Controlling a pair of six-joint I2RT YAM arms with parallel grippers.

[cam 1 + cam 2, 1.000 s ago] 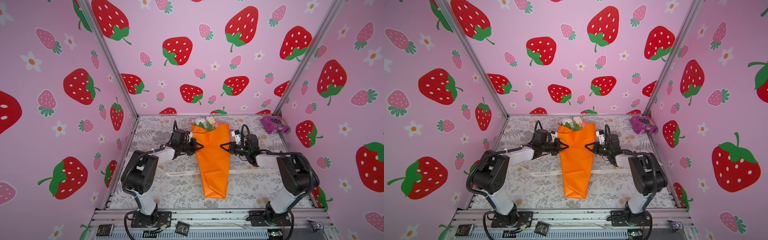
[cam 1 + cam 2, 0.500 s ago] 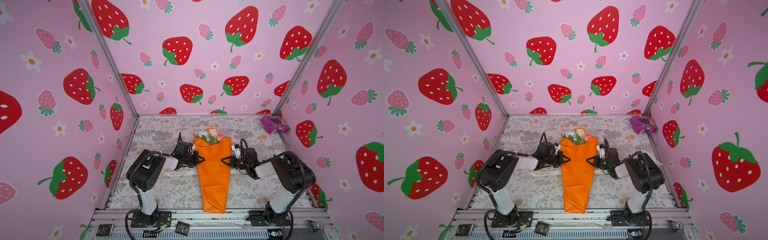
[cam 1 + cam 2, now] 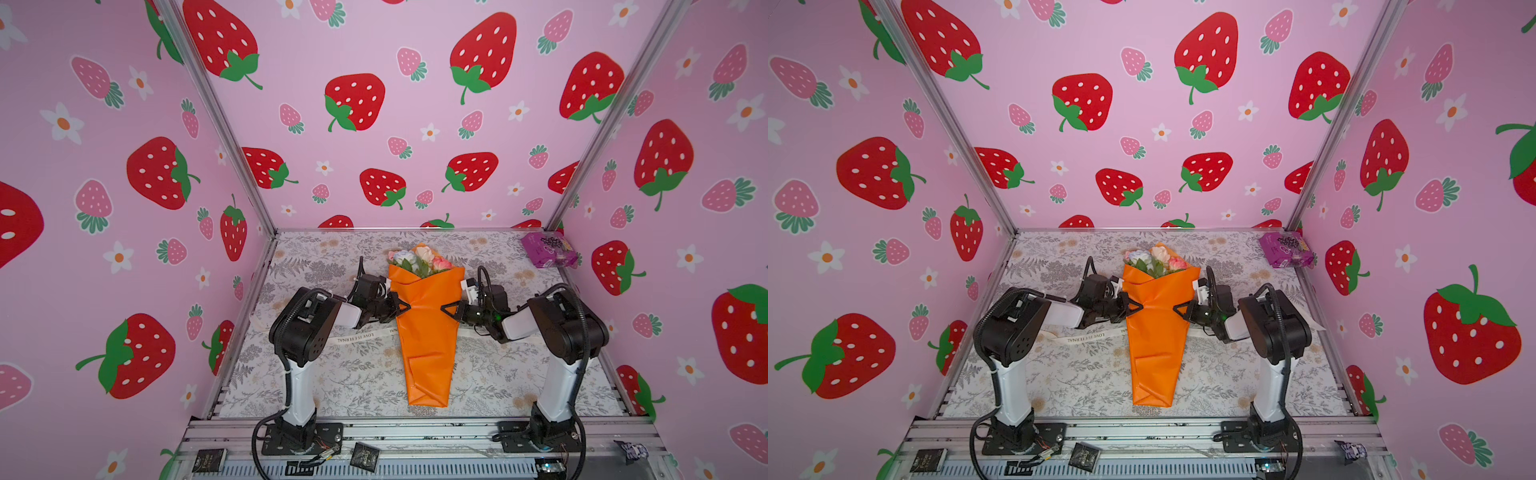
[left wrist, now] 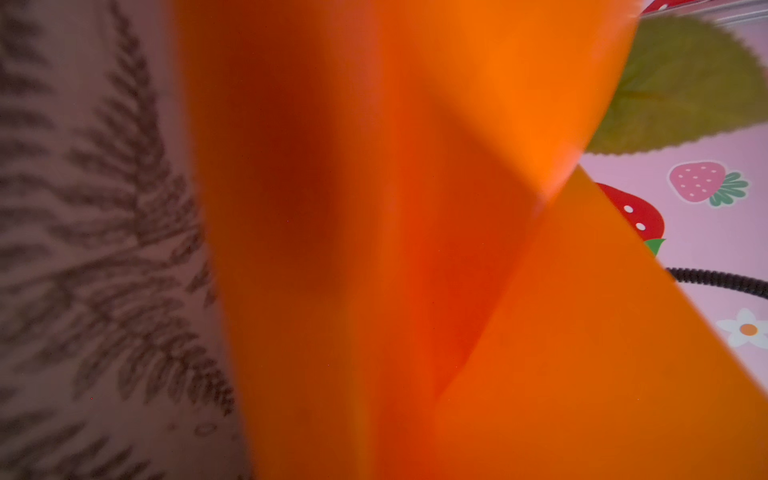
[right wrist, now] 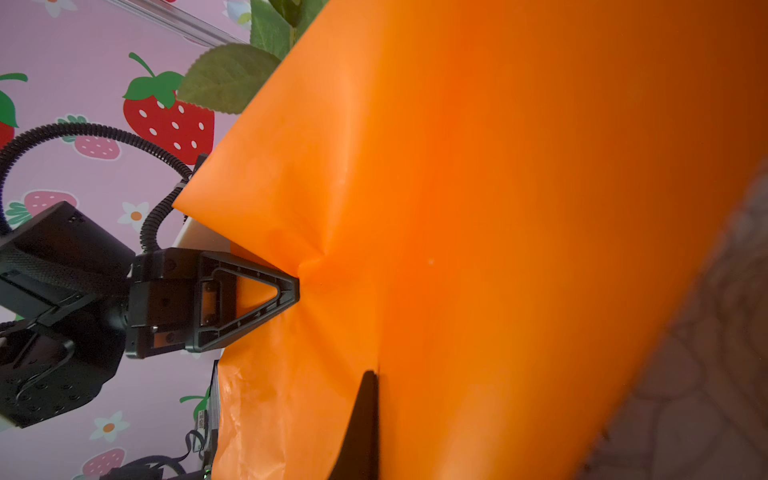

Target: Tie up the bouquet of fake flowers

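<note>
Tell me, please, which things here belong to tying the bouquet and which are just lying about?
Belonging to the job:
- bouquet of fake flowers in orange paper
- white printed ribbon running under it
- left gripper and right gripper, each shut on the paper's side

Just lying about:
- purple packet in the far right corner
- small black items on the front rail

Bright orange wrapping paper (image 3: 428, 332): smooth, faint sheen, creased. Green serrated leaf (image 5: 226, 77): matt, veined cloth. Black left claw (image 5: 296, 286): matt plastic.
</note>
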